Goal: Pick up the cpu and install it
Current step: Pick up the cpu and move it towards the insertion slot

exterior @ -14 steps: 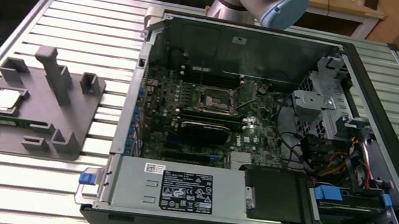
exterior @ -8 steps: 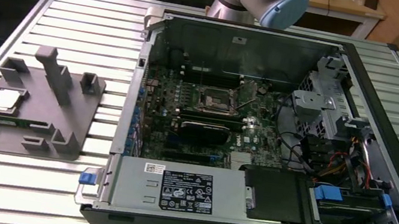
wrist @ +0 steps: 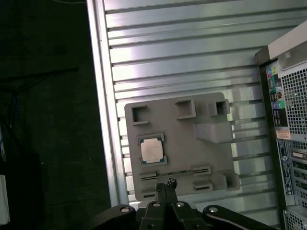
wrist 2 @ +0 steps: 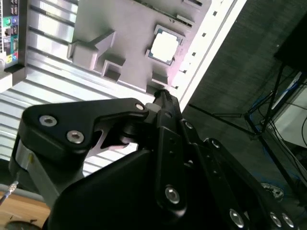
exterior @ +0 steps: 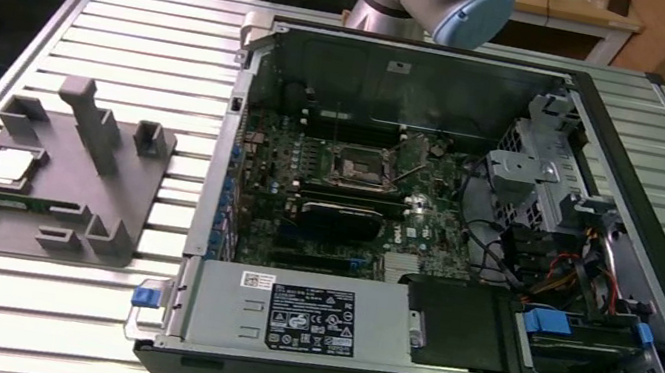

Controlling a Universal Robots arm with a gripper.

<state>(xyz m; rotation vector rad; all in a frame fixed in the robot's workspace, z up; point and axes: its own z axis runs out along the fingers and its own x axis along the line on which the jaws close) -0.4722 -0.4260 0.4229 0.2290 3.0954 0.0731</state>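
the cpu [exterior: 9, 165] sits in the grey tray [exterior: 75, 191] at the exterior view's left, while our hand [wrist: 168, 184] is pinched narrow, empty.

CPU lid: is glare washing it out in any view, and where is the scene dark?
Second wrist view: the cpu top glares almost white. First wrist view: it is bright, but its rim stays distinct against the grey tray, and the table slats reflect in bright bands. Exterior view: the light is even, and the computer case interior is shaded.
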